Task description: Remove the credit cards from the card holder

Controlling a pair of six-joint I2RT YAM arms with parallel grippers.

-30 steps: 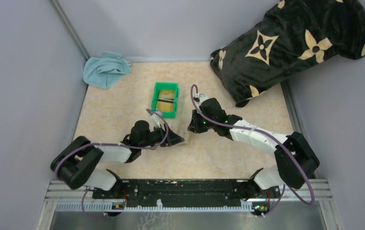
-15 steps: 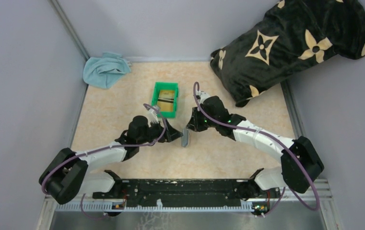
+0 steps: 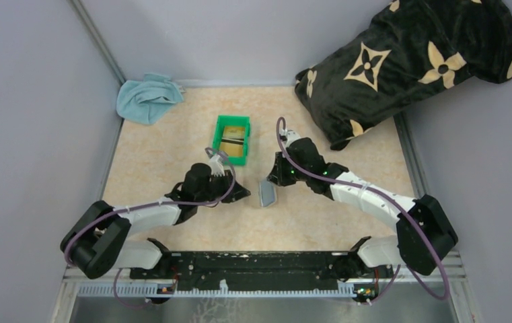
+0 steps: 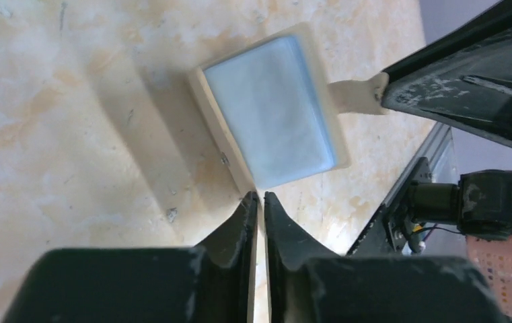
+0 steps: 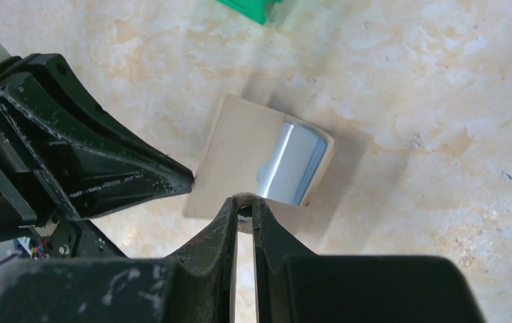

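**Holder swings round, left arm barely moves**

A second ago both grippers were bunched up at the card holder (image 3: 267,194), and I saw mostly its pale side. Now its blue-grey face looks up at the top camera. It sits between the two grippers, in front of the green bin (image 3: 217,138), over the surface (image 3: 159,148). The left gripper (image 3: 243,193) has barely moved. The right gripper (image 3: 273,180) has moved a bit to the right.

My left arm is stretched low and long across the surface, pointing right. The left gripper's tips are just beside the holder's near corner. Its two fingers are almost together. A thin pale strip shows in the slit between them, and I cannot tell if that is a card or just the surface behind.

My right arm reaches in from the right, bent at the elbow, with the wrist tipped down. The right gripper is pinched tight on the tan edge of the card holder. I cannot tell if the holder's far end touches the surface.
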